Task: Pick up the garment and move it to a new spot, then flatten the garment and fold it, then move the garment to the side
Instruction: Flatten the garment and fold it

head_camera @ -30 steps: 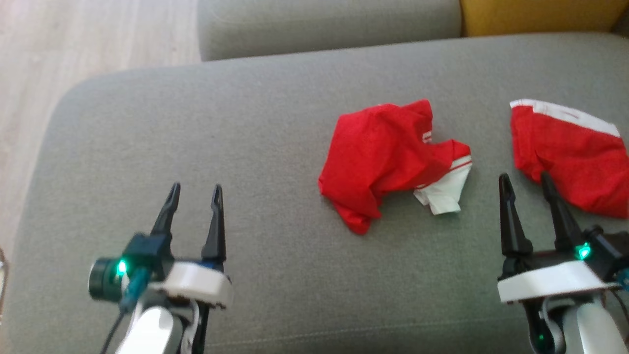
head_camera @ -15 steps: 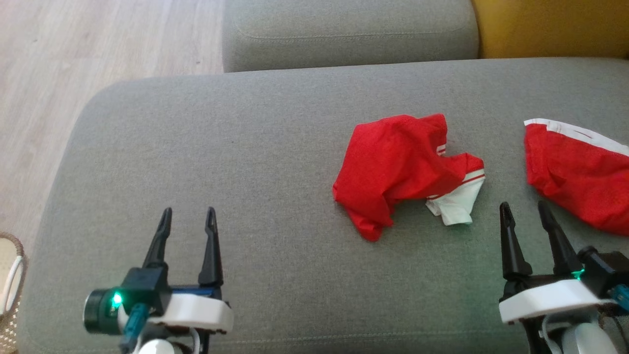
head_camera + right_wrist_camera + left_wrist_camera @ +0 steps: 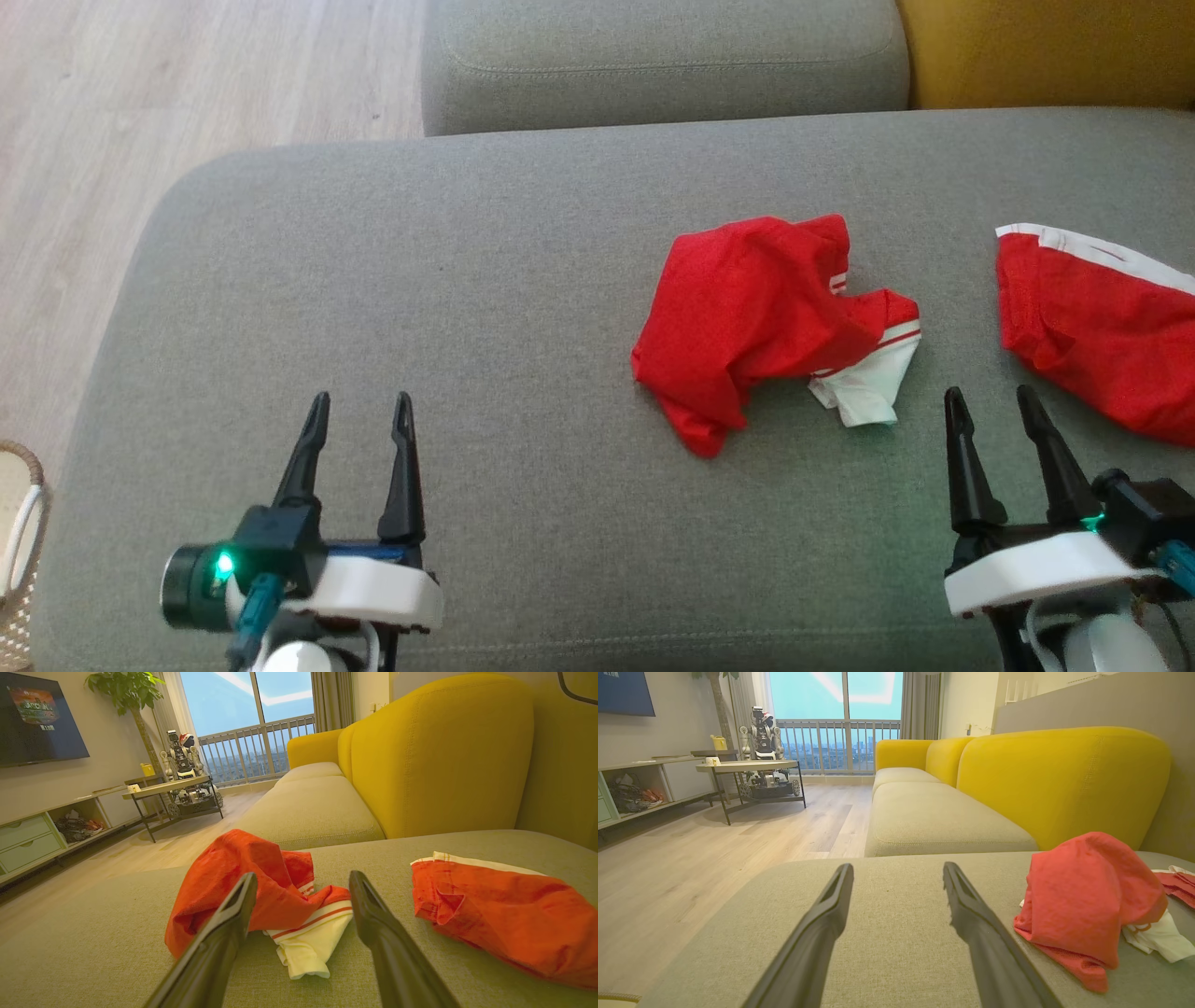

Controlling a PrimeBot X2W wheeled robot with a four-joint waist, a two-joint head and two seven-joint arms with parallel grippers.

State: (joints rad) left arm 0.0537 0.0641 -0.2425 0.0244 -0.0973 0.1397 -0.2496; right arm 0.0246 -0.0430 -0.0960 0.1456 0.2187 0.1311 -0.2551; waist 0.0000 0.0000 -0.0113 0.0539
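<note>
One crumpled red garment [image 3: 747,327] lay bunched on the grey seat [image 3: 467,308], right of its middle, with a white, red-striped hem sticking out at its near right corner. It rested loose, with neither hand on it.

Just right of that hem and a little nearer was the right hand [image 3: 988,394], its two dark fingers spread apart, pointing far and holding nothing. In the right wrist view the garment's hem lay between and beyond those fingers. The right finger's tip stood close to the near edge of the other garment [image 3: 1102,345], also red with a white band along its far edge, which lay flatter at the seat's right side, well apart from the first. Whether the finger touched that cloth could not be told.

Well to the left, over bare seat at the near side, hung the left hand [image 3: 361,401], likewise released and empty, its fingers pointing far. In the left wrist view the garment rose as a red heap to the right of those fingers.

Beyond the seat lay a second grey cushion [image 3: 653,56], with a yellow backrest [image 3: 1027,47] at the far right. Pale wood floor [image 3: 187,84] ran along the left, and a woven basket [image 3: 19,551] showed at the near left edge.
</note>
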